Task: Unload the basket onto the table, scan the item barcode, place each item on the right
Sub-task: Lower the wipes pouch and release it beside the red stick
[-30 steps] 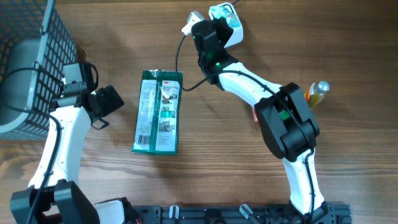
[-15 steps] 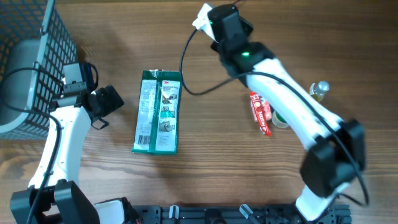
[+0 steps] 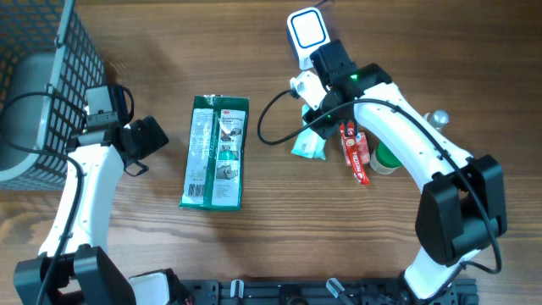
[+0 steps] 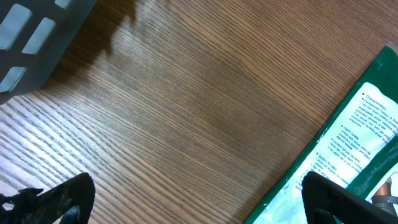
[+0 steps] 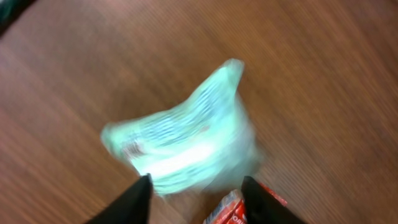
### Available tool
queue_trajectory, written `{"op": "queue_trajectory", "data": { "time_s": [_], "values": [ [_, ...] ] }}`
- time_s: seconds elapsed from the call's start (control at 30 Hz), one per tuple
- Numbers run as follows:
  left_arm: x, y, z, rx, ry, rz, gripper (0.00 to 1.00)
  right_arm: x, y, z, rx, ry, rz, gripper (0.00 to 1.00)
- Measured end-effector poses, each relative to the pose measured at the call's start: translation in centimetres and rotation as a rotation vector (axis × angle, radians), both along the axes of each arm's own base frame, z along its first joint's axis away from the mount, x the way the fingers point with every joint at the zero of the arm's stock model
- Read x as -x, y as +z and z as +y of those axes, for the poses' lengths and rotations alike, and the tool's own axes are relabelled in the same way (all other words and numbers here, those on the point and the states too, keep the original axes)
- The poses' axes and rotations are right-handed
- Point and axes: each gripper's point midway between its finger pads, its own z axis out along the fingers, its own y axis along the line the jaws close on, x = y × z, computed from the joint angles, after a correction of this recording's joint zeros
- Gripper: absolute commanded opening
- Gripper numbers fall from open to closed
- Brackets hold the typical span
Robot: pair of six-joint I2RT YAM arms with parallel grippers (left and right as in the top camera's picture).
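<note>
- While the right gripper (image 5: pixel 194 200) hangs with fingers (image 5: pixel 134 200) parted, the pouch (image 5: pixel 183 140) looks loose below it, just beside the red packet (image 3: pixel 354 152) and apart from the scanner (image 3: pixel 306 29).
- Left gripper (image 4: pixel 199 202) gapes wide, empty, near the green pack (image 3: pixel 216 152).
- Risk: the limp pouch could settle crumpled or barcode-down, leaving nothing to read; a grab might catch the packet too.
- Overhead shows scanner and both arms; each wrist view, the right one blurred, shows the gap between its 2 fingers.

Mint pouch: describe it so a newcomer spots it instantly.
On the wooden table, go right from the big green pack. The mint pouch lies by the right hand, beside a red packet. It's the only pale, crinkly bag.
</note>
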Motion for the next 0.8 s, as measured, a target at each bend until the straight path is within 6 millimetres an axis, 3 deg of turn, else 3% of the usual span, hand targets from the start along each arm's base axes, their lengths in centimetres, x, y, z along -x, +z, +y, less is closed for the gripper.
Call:
{"op": "queue_trajectory", "data": {
  "time_s": [0.03, 0.1, 0.23, 0.37, 0.5, 0.6, 0.67, 0.8],
  "values": [
    [0.0, 0.0, 0.0, 0.0, 0.0, 0.0, 1.0, -0.3, 0.1, 0.1, -0.008, -0.027, -0.007, 0.69],
    [0.0, 0.0, 0.0, 0.0, 0.0, 0.0, 1.0, -0.9, 0.3, 0.2, -0.035, -0.113, -0.022, 0.71],
    [0.0, 0.0, 0.0, 0.0, 0.0, 0.0, 1.0, -1.6, 0.6, 0.8, -0.128, -0.351, -0.002, 0.58],
    [0.0, 0.0, 0.0, 0.0, 0.0, 0.0, 1.0, -2.3, 0.6, 2.4, -0.216, -0.505, 0.005, 0.6],
    [0.0, 0.0, 0.0, 0.0, 0.0, 0.0, 1.0, -2.6, -1.7, 2.0, -0.14, -0.567, -0.007, 0.66],
    [0.0, 0.0, 0.0, 0.0, 0.0, 0.0, 1.0, -2.6, -4.7, 1.0, -0.06, -0.587, 0.016, 0.65],
    [0.0, 0.0, 0.0, 0.0, 0.0, 0.0, 1.0, -1.6, -6.7, 0.4, -0.002, -0.59, 0.073, 0.59],
    [0.0, 0.0, 0.0, 0.0, 0.0, 0.0, 1.0, 1.7, -7.6, -0.1, 0.049, -0.591, 0.213, 0.49]
  ]
}}
